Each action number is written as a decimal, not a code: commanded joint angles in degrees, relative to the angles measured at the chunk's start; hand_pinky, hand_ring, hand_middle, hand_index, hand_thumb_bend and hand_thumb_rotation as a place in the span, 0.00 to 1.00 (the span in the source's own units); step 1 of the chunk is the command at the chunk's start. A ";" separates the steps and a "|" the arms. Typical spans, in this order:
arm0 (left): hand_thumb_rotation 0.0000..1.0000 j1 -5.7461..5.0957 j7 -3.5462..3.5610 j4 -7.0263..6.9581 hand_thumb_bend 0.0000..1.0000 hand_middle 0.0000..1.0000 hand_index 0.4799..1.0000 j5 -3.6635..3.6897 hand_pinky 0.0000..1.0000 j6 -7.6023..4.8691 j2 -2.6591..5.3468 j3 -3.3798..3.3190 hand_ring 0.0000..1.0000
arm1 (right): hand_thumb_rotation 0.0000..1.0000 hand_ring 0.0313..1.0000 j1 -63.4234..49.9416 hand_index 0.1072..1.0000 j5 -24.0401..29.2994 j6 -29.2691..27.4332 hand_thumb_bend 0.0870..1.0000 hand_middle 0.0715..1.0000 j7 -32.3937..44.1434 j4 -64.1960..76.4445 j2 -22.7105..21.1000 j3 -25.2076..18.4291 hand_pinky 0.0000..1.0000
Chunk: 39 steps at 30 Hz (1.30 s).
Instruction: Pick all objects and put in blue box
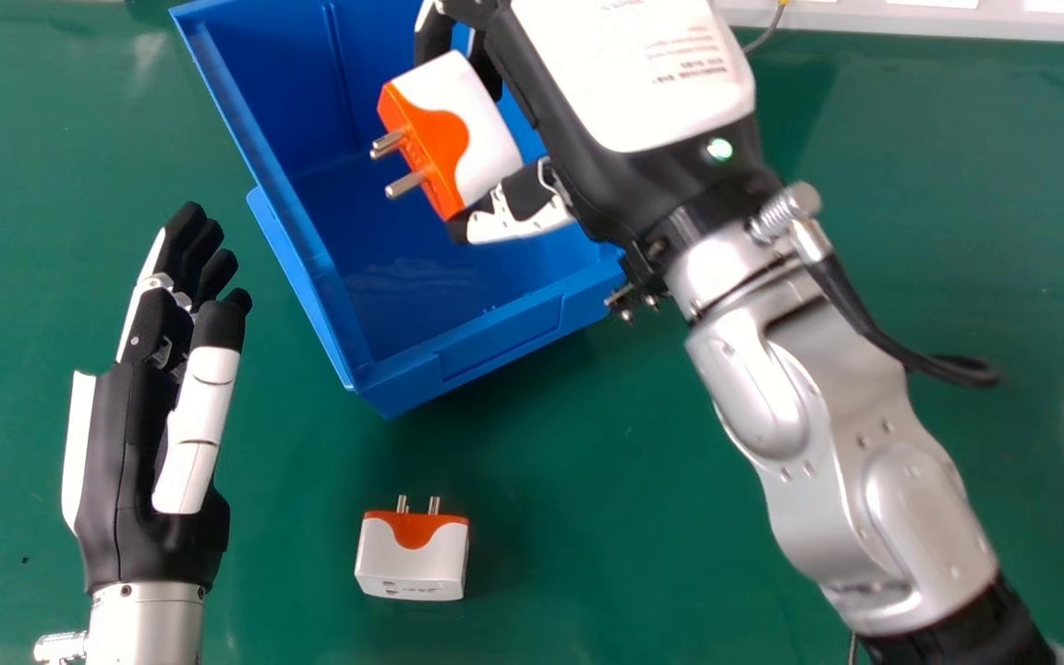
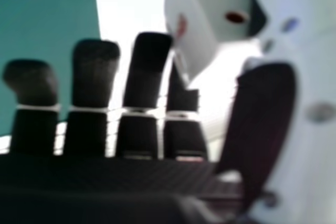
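Note:
Over the blue box (image 1: pixel 486 342), my right hand (image 1: pixel 523 199) holds a white and orange plug adapter (image 1: pixel 481 120) between thumb and fingers, its metal pins pointing left. In the right hand view the adapter (image 2: pixel 205 19) sits by the thumb of my right hand (image 2: pixel 262 124). A second white and orange adapter (image 1: pixel 414 559) lies on the green table in front of the box, pins facing the box. My left hand (image 1: pixel 139 434) is open to the left of the box, holding nothing, its fingers straight.
The green table (image 1: pixel 587 554) surrounds the box. A white strip (image 1: pixel 938 20) with a thin cable runs along the far edge. My right forearm crosses over the table from the lower right and covers the box's far right part.

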<state>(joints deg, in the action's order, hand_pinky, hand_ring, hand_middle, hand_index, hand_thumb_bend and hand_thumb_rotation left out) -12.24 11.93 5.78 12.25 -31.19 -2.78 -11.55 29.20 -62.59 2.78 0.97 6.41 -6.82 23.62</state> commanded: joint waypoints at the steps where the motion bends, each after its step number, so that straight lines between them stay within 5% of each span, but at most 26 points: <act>1: 0.74 -0.34 -0.10 -0.99 0.78 0.95 0.84 0.11 0.92 -1.34 0.27 0.14 0.94 | 0.00 0.21 2.64 0.43 0.26 -0.91 0.48 0.37 -2.22 -0.30 0.14 0.27 0.17; 6: 0.73 -0.28 0.26 -0.81 0.78 0.95 0.82 0.71 0.92 -1.46 0.42 0.21 0.94 | 0.00 0.22 4.87 0.44 0.33 -1.77 0.48 0.37 -4.57 -3.81 -0.24 0.85 0.17; 11: 0.73 -0.35 0.07 -0.62 0.79 0.94 0.81 0.24 0.91 -1.64 0.47 0.20 0.94 | 0.00 0.22 6.70 0.44 0.41 -2.67 0.48 0.37 -7.73 -7.45 -0.39 1.32 0.17; 17: 0.73 -0.14 0.46 -0.44 0.80 0.93 0.80 0.68 0.91 -1.74 0.46 0.33 0.94 | 0.00 0.21 8.28 0.44 2.27 -4.09 0.48 0.36 -9.54 -12.07 -0.41 1.66 0.16; 28: 0.72 0.50 0.44 0.74 0.81 0.92 0.77 0.52 0.90 -2.62 0.37 0.16 0.93 | 0.00 0.21 14.65 0.43 2.89 -9.44 0.48 0.37 -20.03 -29.72 -1.21 4.10 0.16; 34: 0.72 0.70 -0.07 1.50 0.81 0.92 0.76 -0.71 0.90 -3.58 0.07 0.00 0.93 | 0.00 0.21 19.65 0.43 3.21 -12.73 0.48 0.36 -26.66 -42.79 -0.04 6.57 0.16; 39: 0.73 0.64 0.12 1.50 0.81 0.92 0.75 -0.25 0.90 -3.64 0.15 0.06 0.93 | 0.00 0.23 22.52 0.43 2.19 -12.96 0.48 0.36 -30.05 -49.81 0.61 9.38 0.17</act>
<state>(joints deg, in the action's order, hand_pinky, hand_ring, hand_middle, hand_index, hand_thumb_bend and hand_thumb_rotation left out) -11.73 11.96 7.76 11.77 -33.28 -2.64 -11.55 48.26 -60.54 -9.77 -26.28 -42.75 -6.73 32.52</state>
